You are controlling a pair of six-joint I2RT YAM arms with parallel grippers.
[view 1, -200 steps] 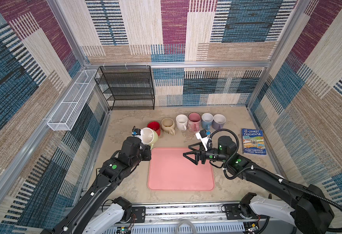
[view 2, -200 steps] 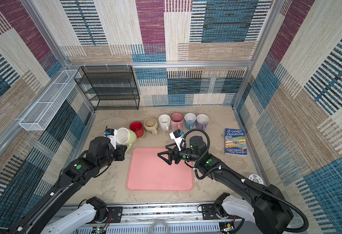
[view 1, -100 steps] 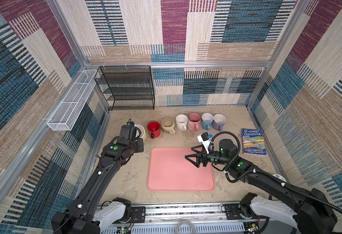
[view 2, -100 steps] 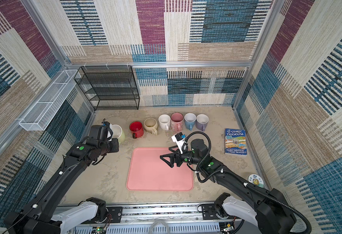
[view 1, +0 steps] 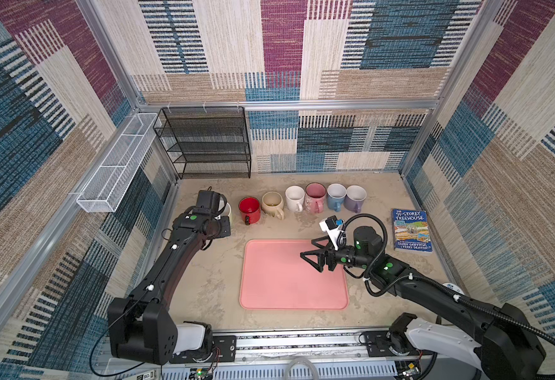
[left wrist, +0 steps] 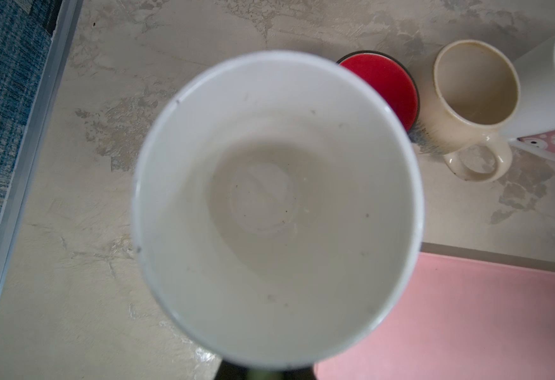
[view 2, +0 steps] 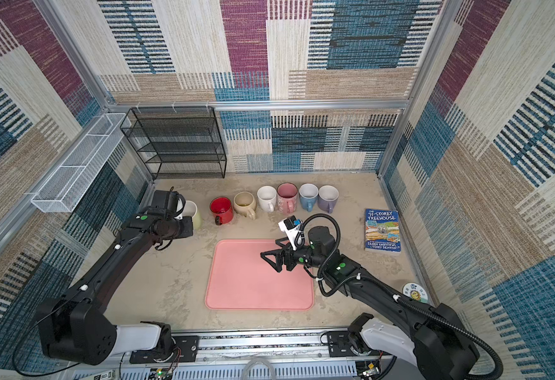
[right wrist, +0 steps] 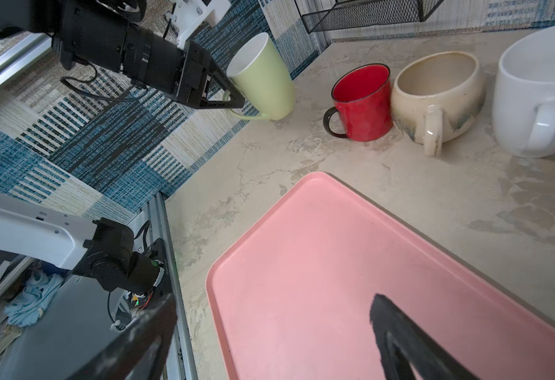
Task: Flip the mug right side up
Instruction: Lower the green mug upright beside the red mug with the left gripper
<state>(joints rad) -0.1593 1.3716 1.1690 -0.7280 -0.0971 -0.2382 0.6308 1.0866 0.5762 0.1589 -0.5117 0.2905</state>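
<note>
Now left jaws clamp the green mug (right wrist: pixel 260 76) by its handle, mouth up, between desk (view 1: pixel 217 273) edge and red mug (view 1: pixel 249 209), right jaws gaping over the pink tray (view 1: pixel 279 287)

Pale green mug (right wrist: pixel 263 79), white inside, in the black left claw (right wrist: pixel 236 100); beside that claw a glossy red mug (right wrist: pixel 361 102) with black handle, then a cream mug (right wrist: pixel 437 92) streaked blue-grey; below the black right claw (view 1: pixel 307 249), plain pink tray (view 1: pixel 269 289) on mottled beige counter (view 1: pixel 217 273)
</note>
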